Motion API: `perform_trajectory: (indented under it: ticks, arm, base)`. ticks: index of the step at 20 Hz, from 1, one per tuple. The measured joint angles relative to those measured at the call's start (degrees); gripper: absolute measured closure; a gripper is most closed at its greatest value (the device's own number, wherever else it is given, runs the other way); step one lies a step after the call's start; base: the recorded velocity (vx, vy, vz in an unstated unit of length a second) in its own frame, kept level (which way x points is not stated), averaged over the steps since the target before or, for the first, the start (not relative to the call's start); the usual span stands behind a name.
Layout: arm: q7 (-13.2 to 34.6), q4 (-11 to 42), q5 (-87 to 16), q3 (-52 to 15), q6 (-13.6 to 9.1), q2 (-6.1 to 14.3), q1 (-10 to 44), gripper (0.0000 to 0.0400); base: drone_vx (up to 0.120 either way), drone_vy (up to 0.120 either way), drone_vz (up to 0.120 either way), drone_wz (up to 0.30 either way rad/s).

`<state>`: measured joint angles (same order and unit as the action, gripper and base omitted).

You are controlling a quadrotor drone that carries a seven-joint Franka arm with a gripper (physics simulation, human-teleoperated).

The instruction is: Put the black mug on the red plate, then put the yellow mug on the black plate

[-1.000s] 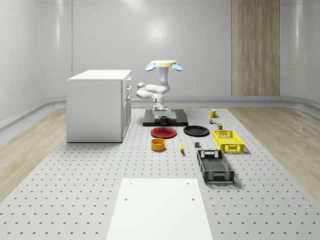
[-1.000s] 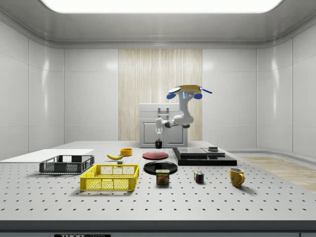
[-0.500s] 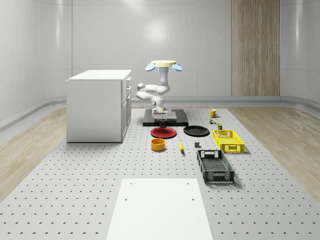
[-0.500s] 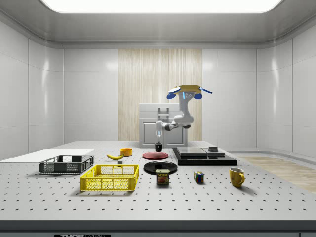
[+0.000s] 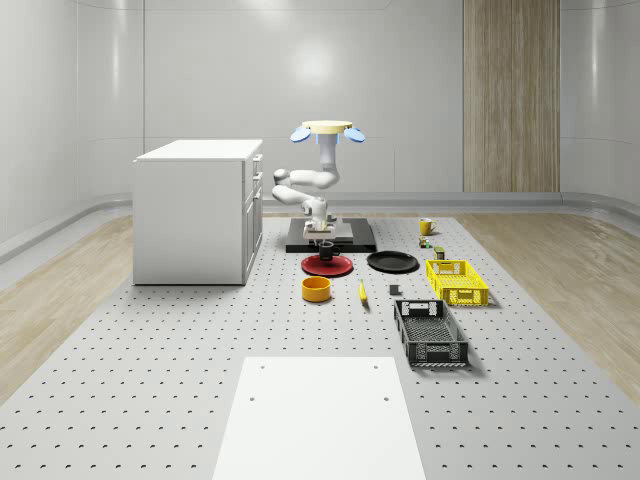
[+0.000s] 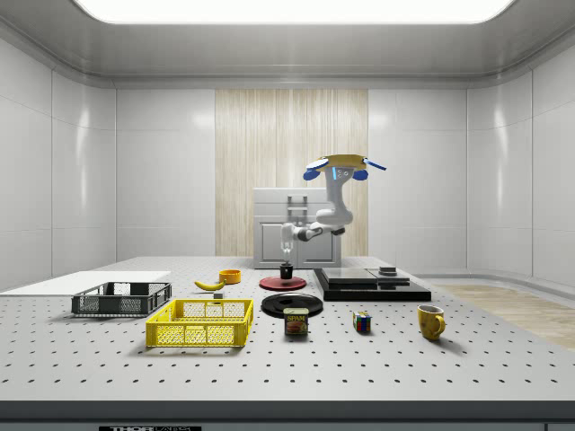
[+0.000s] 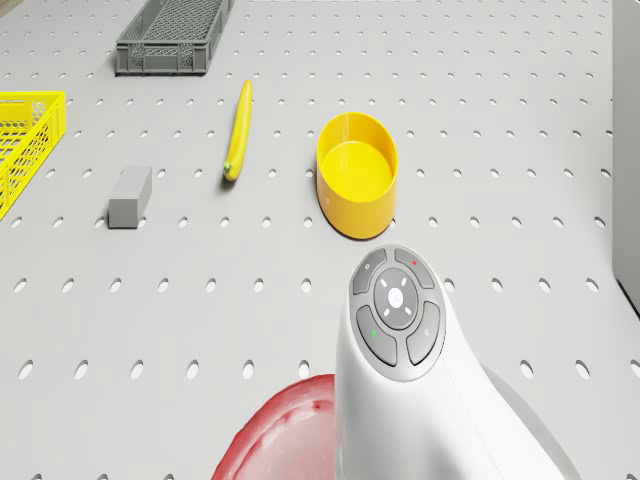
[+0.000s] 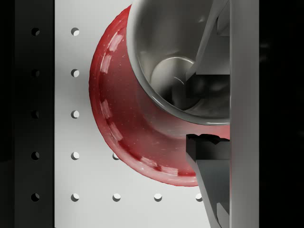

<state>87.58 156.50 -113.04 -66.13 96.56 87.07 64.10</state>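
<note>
Nearest the whole-scene camera, a flat white sheet (image 5: 320,415) is lying on the perforated grey table (image 5: 150,360), with a dark mesh crate (image 5: 431,332) and a yellow wire basket (image 5: 456,281) sitting further back. Beyond them a small yellow bowl (image 5: 316,289) and a yellow banana (image 5: 362,292) are resting just in front of the round red plate (image 5: 326,266).

Over that plate the two-finger gripper (image 6: 287,258) is hanging, its fingers (image 8: 216,178) open around the wall of the glossy black mug (image 6: 287,270): in the wrist view one finger is sitting inside the rim and the other outside. The mug is low down at the red plate, and whether it is touching cannot be told. So the first placement is looking nearly finished, with the release already made.

Beside the red plate, the round black plate (image 5: 392,262) is lying bare. The drone (image 5: 327,130) is hovering above the dark platform (image 5: 350,238) behind the plates. Farthest off, the yellow mug (image 5: 426,227) is standing untouched on the table, so the whole second half is remaining.
</note>
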Motion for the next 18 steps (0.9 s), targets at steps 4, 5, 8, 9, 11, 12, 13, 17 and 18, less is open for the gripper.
perform_trajectory:
  ticks: [4,5,8,9,11,12,13,17,18]
  arm:
    - [0.1,-1.3,-0.8,0.9,0.4,-0.4,1.1,0.0290]
    - [0.1,-1.5,-1.1,1.1,0.6,-0.5,1.3,0.0290]
    - [0.1,-2.0,-1.5,1.6,0.8,-0.7,1.7,0.0176]
    - [0.1,-2.1,-1.7,1.7,0.9,-0.7,1.8,0.0137]
    - [0.1,-2.1,-1.4,1.5,0.7,-0.7,1.8,0.0083]
    - [0.2,-1.9,-1.1,1.2,0.6,-0.7,1.7,0.0065]
    - [0.2,-1.7,-0.7,0.7,0.4,-0.7,1.6,0.0050]
    - [0.2,-0.7,1.5,-1.7,-0.8,-0.4,1.1,0.0019]
    - [0.2,-0.4,2.2,-2.4,-1.1,-0.3,0.9,0.0014]
  base:
    - [0.000,0.000,0.000,0.000]
    - [0.000,0.000,0.000,0.000]
    - [0.000,0.000,0.000,0.000]
    - [0.000,0.000,0.000,0.000]
    - [0.000,0.000,0.000,0.000]
    - [0.000,0.000,0.000,0.000]
    - [0.000,0.000,0.000,0.000]
    - [0.000,0.000,0.000,0.000]
    - [0.000,0.000,0.000,0.000]
